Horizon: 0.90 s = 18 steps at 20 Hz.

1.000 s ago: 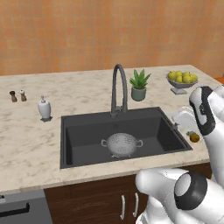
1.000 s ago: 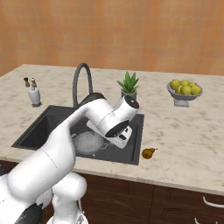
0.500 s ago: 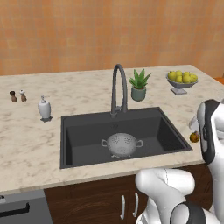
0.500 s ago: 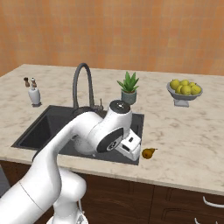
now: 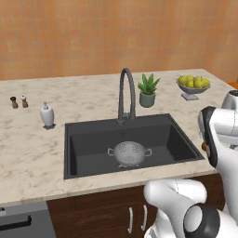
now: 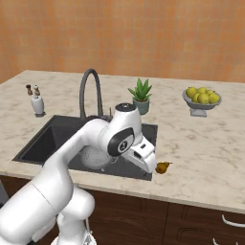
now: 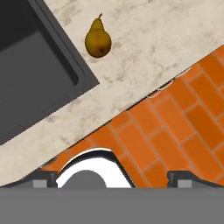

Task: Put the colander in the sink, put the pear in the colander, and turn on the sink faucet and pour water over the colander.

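Note:
The silver colander (image 5: 129, 153) stands upright in the dark sink (image 5: 88, 131), near its drain; in the right base view the arm partly covers the colander (image 6: 92, 156). The small yellow-brown pear (image 6: 162, 167) lies on the counter just right of the sink's front right corner. It also shows as the pear (image 7: 97, 41) at the top of the hand view and as an orange sliver (image 5: 203, 147) behind the arm. My gripper (image 6: 149, 161) hovers beside it, over the counter's front edge. The gripper (image 7: 113, 178) is open and empty. The faucet (image 5: 125, 93) arches over the sink; no water is in view.
A grey pedestal bowl of yellow-green fruit (image 5: 193, 83) and a potted plant (image 5: 148, 90) stand at the back right. A soap dispenser (image 5: 46, 115) and two shakers (image 5: 18, 101) stand left of the sink. Orange floor tiles (image 7: 175, 109) show past the counter edge.
The arm has swung from over the sink's right side forward and down to the counter's front edge near the pear. The jaws stayed open. Colander and pear have not moved.

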### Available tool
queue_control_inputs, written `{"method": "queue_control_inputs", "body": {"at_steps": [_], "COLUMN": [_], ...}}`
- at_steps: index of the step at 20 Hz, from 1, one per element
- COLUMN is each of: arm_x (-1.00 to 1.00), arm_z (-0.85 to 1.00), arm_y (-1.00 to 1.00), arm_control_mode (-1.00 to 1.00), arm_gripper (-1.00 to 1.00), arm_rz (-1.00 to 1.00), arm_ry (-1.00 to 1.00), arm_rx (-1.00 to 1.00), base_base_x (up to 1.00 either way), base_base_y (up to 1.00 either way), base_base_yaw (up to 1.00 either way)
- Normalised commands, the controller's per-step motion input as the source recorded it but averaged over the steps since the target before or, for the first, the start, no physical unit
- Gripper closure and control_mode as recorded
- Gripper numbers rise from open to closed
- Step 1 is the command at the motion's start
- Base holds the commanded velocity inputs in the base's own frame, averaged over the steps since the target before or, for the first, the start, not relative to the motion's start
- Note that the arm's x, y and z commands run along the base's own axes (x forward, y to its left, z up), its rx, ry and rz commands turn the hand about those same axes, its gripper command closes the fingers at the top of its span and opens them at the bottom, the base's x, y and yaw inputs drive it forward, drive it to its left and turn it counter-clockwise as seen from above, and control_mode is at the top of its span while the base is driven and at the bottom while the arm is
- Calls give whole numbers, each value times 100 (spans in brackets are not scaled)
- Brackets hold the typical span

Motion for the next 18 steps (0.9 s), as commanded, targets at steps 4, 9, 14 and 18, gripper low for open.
{"method": "queue_control_inputs", "body": {"at_steps": [4,9,14,18], "arm_x": [46,44,42,44], "arm_z": [-20,-26,-28,-34], "arm_y": [-14,-49,-38,-30], "arm_control_mode": [-100,-100,-100,-100], "arm_gripper": [-100,-100,-100,-100], "arm_rz": [0,0,-1,0], "arm_ry": [17,15,11,10], "arm_rx": [-1,0,1,5], "base_base_x": [0,0,0,0], "base_base_y": [0,0,0,0], "base_base_yaw": [0,0,0,0]}}
